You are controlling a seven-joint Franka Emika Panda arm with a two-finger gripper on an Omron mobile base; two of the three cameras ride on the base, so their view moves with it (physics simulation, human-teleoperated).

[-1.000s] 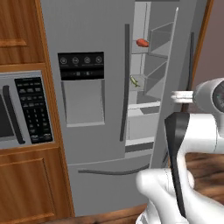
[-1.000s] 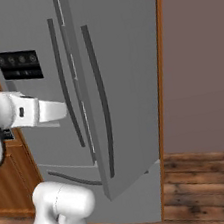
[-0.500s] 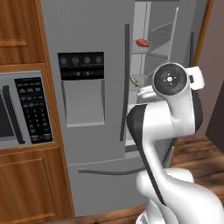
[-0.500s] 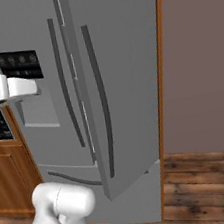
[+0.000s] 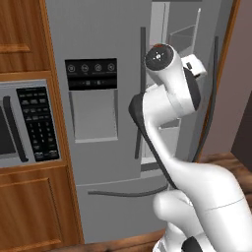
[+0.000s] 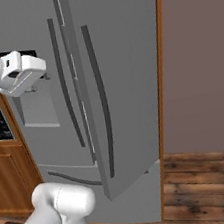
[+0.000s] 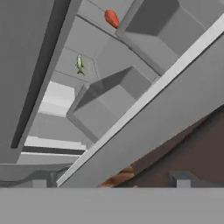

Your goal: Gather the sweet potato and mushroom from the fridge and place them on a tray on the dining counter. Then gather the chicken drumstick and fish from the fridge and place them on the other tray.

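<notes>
The grey steel fridge (image 5: pixel 98 39) stands with its right door (image 6: pixel 121 57) swung open. In the hand view, an orange-red sweet potato (image 7: pixel 112 18) lies on an upper shelf inside. A small greenish fish (image 7: pixel 80 64) lies on a shelf below it. My gripper (image 7: pixel 109 181) is open and empty, well short of both, pointing into the opening past the door bins (image 7: pixel 113 100). My white hand (image 5: pixel 196 66) hangs in front of the open side at upper-shelf height. The mushroom, chicken drumstick, trays and dining counter are out of view.
A steel built-in microwave (image 5: pixel 24 123) sits in wood cabinets (image 5: pixel 19 44) left of the fridge. The black dispenser panel (image 5: pixel 92 68) is on the shut left door. A brown wall (image 6: pixel 198 61) and wood floor (image 6: pixel 204 182) lie right of the open door.
The arm has swung up and in front of the fridge opening, carrying the hand toward the open side. The jaws stay open.
</notes>
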